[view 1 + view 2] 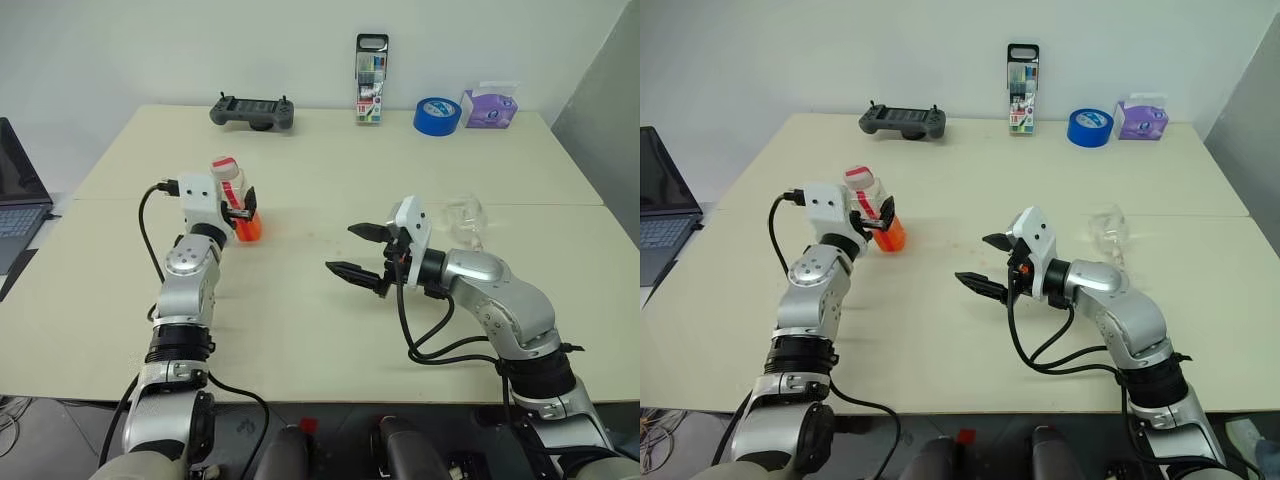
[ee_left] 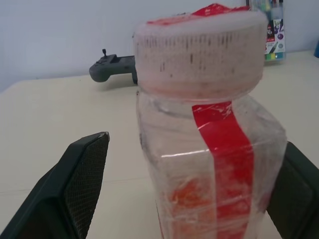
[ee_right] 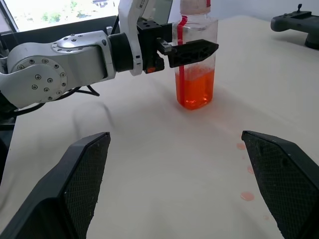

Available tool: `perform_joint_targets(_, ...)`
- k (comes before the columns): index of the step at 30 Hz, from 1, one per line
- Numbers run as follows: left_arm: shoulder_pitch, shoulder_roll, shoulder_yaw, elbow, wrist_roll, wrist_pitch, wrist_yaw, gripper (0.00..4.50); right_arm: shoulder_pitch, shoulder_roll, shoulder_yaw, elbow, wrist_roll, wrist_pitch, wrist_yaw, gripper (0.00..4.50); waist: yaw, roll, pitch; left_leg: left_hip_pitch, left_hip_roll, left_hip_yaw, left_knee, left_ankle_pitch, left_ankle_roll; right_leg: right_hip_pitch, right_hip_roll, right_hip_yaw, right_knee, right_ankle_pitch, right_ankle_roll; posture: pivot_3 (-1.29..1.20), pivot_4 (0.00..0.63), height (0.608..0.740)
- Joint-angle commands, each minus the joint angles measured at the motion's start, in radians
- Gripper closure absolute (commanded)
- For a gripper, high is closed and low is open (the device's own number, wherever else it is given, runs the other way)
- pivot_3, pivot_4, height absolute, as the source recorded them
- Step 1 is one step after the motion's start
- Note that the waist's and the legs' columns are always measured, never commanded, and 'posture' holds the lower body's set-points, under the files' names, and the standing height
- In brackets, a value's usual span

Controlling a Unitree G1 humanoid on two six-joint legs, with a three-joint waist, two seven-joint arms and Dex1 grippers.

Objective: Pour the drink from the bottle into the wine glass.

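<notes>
Nearest the camera, the right gripper (image 1: 359, 249) hangs well above the tabletop right of centre, pointing left, its two black fingers spread wide with nothing between them. Just behind its white wrist housing stands the wine glass (image 1: 463, 218), clear and hard to make out against the pale table (image 1: 300, 330); it looks upright, though its outline is too faint to be sure.

Left of centre and a little farther back, the left gripper (image 1: 247, 207) has its fingers on either side of the bottle (image 1: 234, 198), which stands upright on the table. In the left wrist view one finger (image 2: 79, 184) stands clear of the bottle's wall with a gap showing, while the other sits at the bottle's opposite side; whether that one touches the plastic I cannot tell. So the jaws are open around the bottle rather than clamped on it. The red-and-white cap (image 2: 199, 47) is on, and a red label strip (image 2: 224, 154) runs down the side. The drink (image 3: 195, 89), bright orange, fills only the lower part of the bottle.

A few small orange drops (image 3: 245, 195) lie on the table between the two grippers.

Along the far edge sit a dark handheld controller (image 1: 252, 111), a tall clear case of marker pens (image 1: 371, 80), a roll of blue tape (image 1: 437, 115) and a purple tissue pack (image 1: 490, 106). A laptop (image 1: 18, 200) shows off the table's left edge.
</notes>
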Motion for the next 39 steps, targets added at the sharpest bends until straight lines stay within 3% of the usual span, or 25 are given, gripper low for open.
perform_joint_targets(1,-0.023,-0.005,-0.011,-0.041,-0.001,-0.039,-0.023,0.87,0.001,-0.011,0.000,-0.054,-0.008,-0.015,-0.008,0.00,0.000,0.000,0.000,0.000,0.000,0.000,0.000,0.000,0.000,0.000,0.000,0.000,0.000,0.000,0.000,0.00,0.150,0.740)
perform_joint_targets(7,-0.016,-0.013,-0.007,-0.065,-0.007,-0.018,-0.029,2.68,0.013,-0.007,-0.003,-0.087,-0.007,-0.003,-0.039,0.00,0.000,0.000,0.000,0.000,0.000,0.000,0.000,0.000,0.000,0.000,0.000,0.000,0.000,0.000,0.000,0.00,0.150,0.740)
perform_joint_targets(12,-0.048,0.010,0.010,-0.052,-0.064,-0.017,-0.125,2.70,-0.065,-0.003,-0.034,-0.118,-0.107,0.094,-0.228,0.00,0.000,0.000,0.000,0.000,0.000,0.000,0.000,0.000,0.000,0.000,0.000,0.000,0.001,0.000,0.000,0.00,0.150,0.740)
perform_joint_targets(18,-0.082,0.069,-0.054,-0.187,-0.293,0.146,-0.556,2.70,-0.294,0.137,-0.186,-0.206,0.033,0.388,-0.379,0.00,-0.002,-0.001,0.000,-0.013,0.000,-0.002,0.002,0.005,-0.009,-0.014,0.000,0.000,0.007,0.001,-0.001,0.00,0.150,0.740)
perform_joint_targets(22,-0.082,0.069,-0.128,-0.262,-0.337,0.225,-0.690,2.70,-0.355,0.198,-0.183,-0.220,0.070,0.479,-0.420,0.00,-0.003,0.000,0.000,-0.015,0.001,-0.004,0.000,0.007,-0.011,-0.015,0.000,0.000,0.005,0.001,-0.002,0.00,0.150,0.740)
perform_joint_targets(29,-0.091,0.064,-0.206,-0.284,-0.317,0.245,-0.788,2.70,-0.349,0.205,-0.153,-0.225,0.047,0.541,-0.485,0.00,-0.003,0.000,0.000,-0.014,-0.001,0.000,0.002,0.005,-0.007,-0.015,0.000,0.001,0.006,0.001,-0.002,0.00,0.150,0.740)
perform_joint_targets(39,-0.094,0.043,-0.220,-0.262,-0.292,0.228,-0.800,2.70,-0.328,0.208,-0.151,-0.227,0.026,0.605,-0.565,0.00,-0.003,0.000,0.000,-0.014,0.001,-0.001,0.001,0.005,-0.007,-0.015,0.002,0.000,0.006,0.001,-0.002,0.00,0.150,0.740)
